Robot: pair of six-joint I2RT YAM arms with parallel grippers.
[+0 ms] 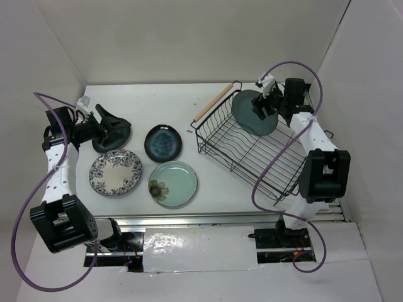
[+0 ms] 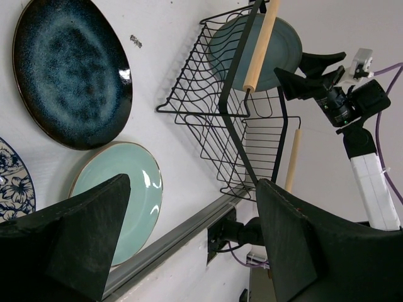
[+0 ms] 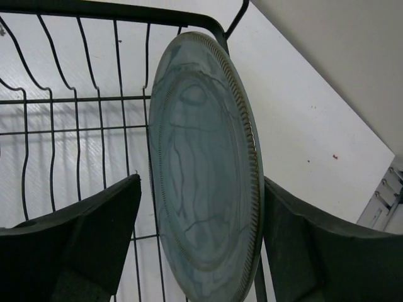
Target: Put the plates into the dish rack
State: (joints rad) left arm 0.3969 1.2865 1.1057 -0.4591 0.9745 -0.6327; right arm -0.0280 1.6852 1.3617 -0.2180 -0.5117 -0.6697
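Five plates in all: one is in the dish rack (image 1: 245, 157) and four lie flat on the bench (image 1: 145, 100). The grey-teal plate (image 1: 252, 113) stands on edge, tilted, at the far end of the single black wire rack. The rack has two wooden handles: one (image 1: 213, 104) on its far left rim, and the other (image 2: 291, 160) seen from the left wrist. The right arm (image 1: 321, 163) reaches over the rack, its jaws spread to either side of that plate's rim without pinching it. On the bench left of the rack lie the dark navy plate (image 1: 164, 143), the white and blue floral plate (image 1: 115, 173) and the mint plate (image 1: 172, 184) with a flower motif, near each other but not overlapping. The left arm (image 1: 60, 176) holds its jaws spread wide above another dark plate on the bench, just beyond the floral plate, with nothing between them.
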